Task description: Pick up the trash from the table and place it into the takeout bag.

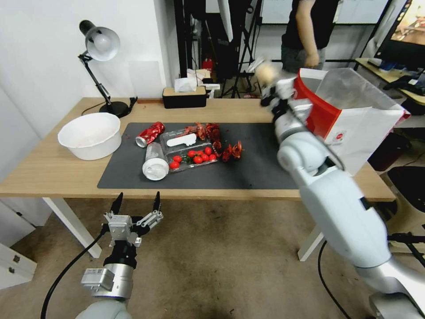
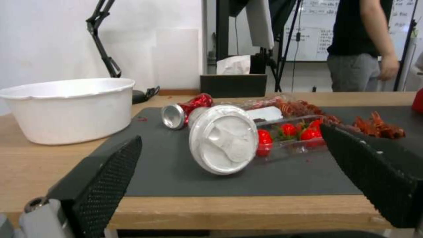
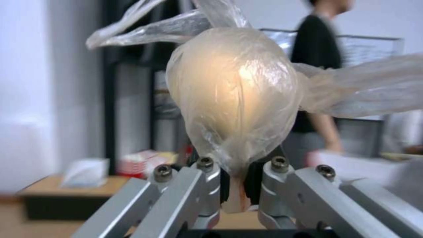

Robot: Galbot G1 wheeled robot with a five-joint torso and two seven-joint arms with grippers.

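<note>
Small clear bag pinched in my R gripper, held up beside the takeout bag at the table far-right end. Should clear the rim before letting go. R wrist cam shows the pinch; head does too, blurred. L gripper spread, idle in front of table edge.

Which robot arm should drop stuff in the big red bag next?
Probably the right: its claw holds the small clear bag raised beside the takeout bag. The left claw is held open in front of the table.
</note>
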